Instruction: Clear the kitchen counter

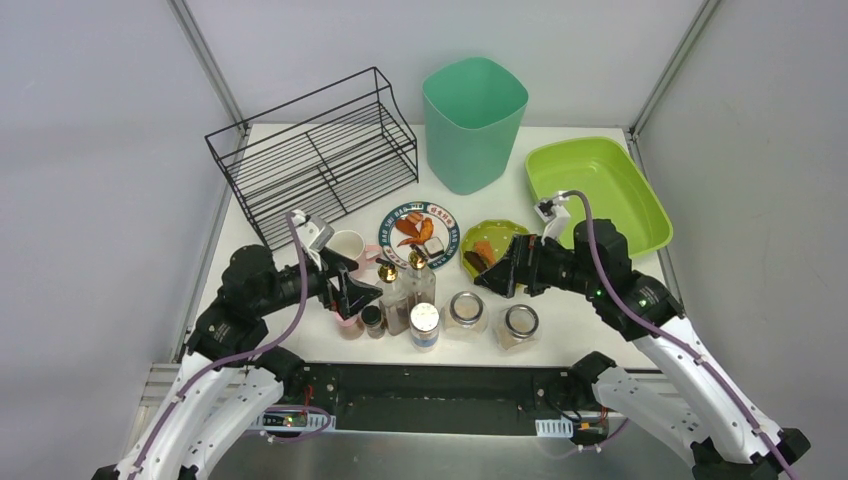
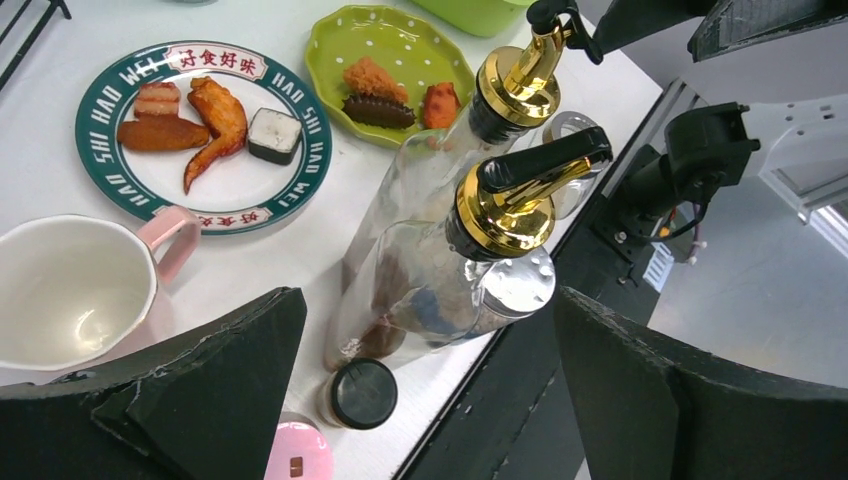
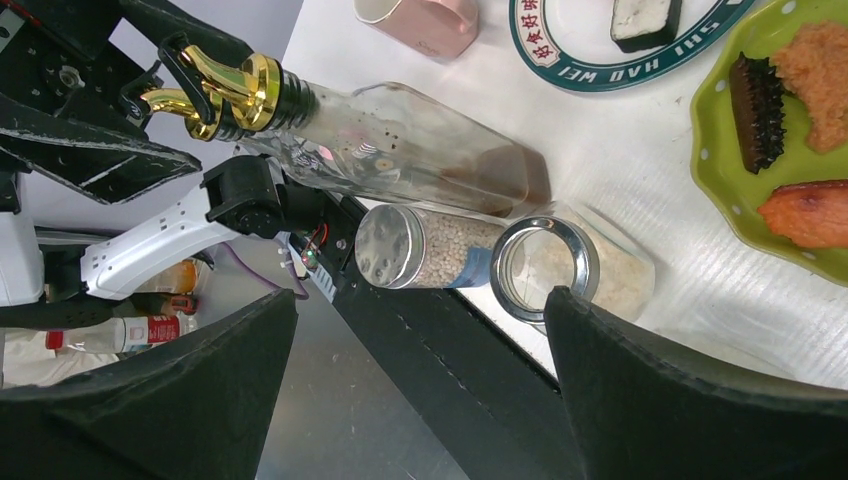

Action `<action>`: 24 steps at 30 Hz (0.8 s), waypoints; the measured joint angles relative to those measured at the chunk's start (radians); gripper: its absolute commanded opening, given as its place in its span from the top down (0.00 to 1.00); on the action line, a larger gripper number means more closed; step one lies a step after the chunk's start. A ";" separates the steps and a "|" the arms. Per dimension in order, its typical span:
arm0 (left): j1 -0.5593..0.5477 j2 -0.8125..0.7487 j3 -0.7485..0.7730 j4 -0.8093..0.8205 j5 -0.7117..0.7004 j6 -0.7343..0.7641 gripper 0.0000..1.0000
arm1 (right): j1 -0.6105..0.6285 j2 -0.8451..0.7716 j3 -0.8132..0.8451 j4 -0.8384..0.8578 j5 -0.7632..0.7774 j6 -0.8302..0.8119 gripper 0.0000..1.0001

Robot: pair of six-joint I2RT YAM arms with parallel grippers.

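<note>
The white kitchen counter (image 1: 580, 335) holds a plate of food (image 1: 420, 233), a green dish (image 1: 492, 245), a pink mug (image 1: 348, 245), two gold-spouted bottles (image 1: 392, 295), a dark-capped jar (image 1: 371, 320), a silver-lidded shaker (image 1: 424, 325) and two glass jars (image 1: 466, 310). My left gripper (image 1: 360, 295) hovers open beside the bottles (image 2: 440, 270), above the small jar (image 2: 362, 393), with nothing between its fingers. Over the middle of the counter my right gripper (image 1: 490, 278) is open and empty near the shaker (image 3: 430, 245) and a glass jar (image 3: 575, 265).
A black wire rack (image 1: 320, 150) stands at the back left, a teal bin (image 1: 473, 120) at the back middle and a lime-green tray (image 1: 600, 190) at the back right. Grey walls close in both sides.
</note>
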 measured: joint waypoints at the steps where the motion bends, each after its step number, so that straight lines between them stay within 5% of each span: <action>1: 0.000 0.008 0.000 0.005 0.003 0.012 0.00 | 0.000 0.000 -0.005 0.005 -0.004 0.000 0.01; 13: -0.005 0.022 -0.018 0.073 0.056 0.074 0.16 | 0.006 0.021 -0.034 0.056 -0.034 0.003 0.01; 24: -0.114 0.098 -0.018 0.106 0.021 0.075 0.18 | 0.012 0.029 -0.069 0.084 -0.039 0.007 0.01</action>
